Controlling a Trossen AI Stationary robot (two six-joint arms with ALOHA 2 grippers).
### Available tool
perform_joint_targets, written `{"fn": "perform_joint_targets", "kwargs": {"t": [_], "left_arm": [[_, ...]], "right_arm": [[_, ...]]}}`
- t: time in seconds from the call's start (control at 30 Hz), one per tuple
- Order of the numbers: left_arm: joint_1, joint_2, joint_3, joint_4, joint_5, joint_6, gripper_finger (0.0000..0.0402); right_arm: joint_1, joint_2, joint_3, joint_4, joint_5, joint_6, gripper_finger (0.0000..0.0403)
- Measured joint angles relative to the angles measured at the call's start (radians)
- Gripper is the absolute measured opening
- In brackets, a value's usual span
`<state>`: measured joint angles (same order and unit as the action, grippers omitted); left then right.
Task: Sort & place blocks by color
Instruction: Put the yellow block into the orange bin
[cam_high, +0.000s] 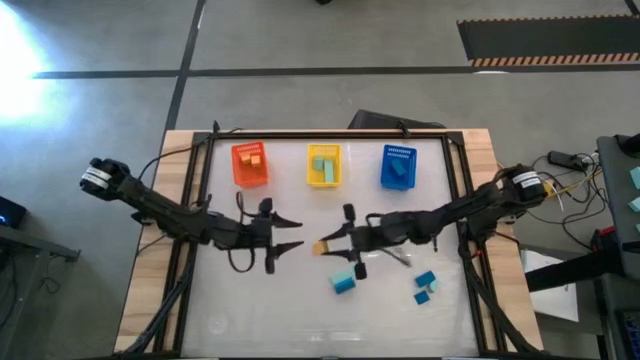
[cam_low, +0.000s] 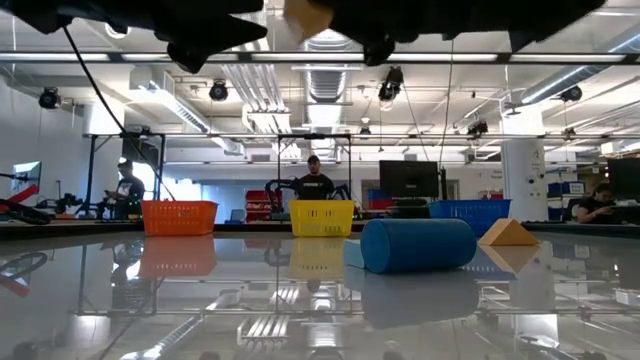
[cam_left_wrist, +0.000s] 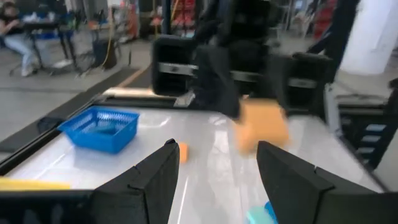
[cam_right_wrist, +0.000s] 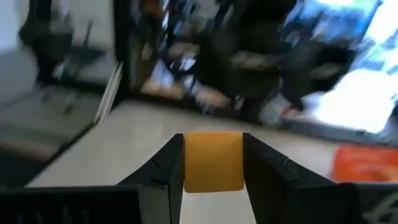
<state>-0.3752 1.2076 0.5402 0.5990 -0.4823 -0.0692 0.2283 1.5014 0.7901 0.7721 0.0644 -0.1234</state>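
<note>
Holding block: you have an orange block (cam_right_wrist: 213, 160) clamped between the right gripper's (cam_high: 328, 243) fingers, lifted off the table near its middle; it looks light, rigid and smooth, so a squeeze on two flat opposite faces, as now, should keep it from twisting.
Loose blocks: teal and blue blocks (cam_high: 343, 281) lie on the table (cam_high: 300, 320) toward the near edge, right of centre, with a blue pair (cam_high: 425, 286) nearer the right edge.
Right arm: it reaches in high from the right edge, wrist about level, gripper pointing toward the left arm.
Left arm: you have the left gripper (cam_high: 291, 232) facing it just left of centre, fingers apart and empty.
Bins: the orange bin (cam_high: 249, 164), yellow bin (cam_high: 323, 165) and blue bin (cam_high: 397, 167) stand along the far edge; the orange one is the likely target.
</note>
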Motion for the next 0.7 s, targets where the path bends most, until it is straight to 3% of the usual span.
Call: {"fn": "perform_joint_targets", "kwargs": {"t": [0.07, 0.17, 0.3, 0.7], "left_arm": [[-0.004, 0.004, -0.023, 0.051, 0.001, 0.007, 0.0199], [-0.005, 0.031, -0.036, 0.139, 0.000, 0.014, 0.0199], [-0.005, 0.087, -0.038, 0.250, -0.002, 0.058, 0.0199], [0.012, 0.297, -0.014, 0.691, -0.024, 0.137, 0.0199]], "right_arm": [[0.000, 0.004, -0.036, 0.162, 0.050, 0.000, 0.0115], [-0.001, 0.008, -0.060, 0.273, 0.103, -0.002, 0.0115], [-0.002, 0.012, -0.049, 0.284, 0.144, -0.012, 0.0115], [-0.002, 0.026, -0.018, 0.281, 0.141, -0.008, 0.0115]]}}
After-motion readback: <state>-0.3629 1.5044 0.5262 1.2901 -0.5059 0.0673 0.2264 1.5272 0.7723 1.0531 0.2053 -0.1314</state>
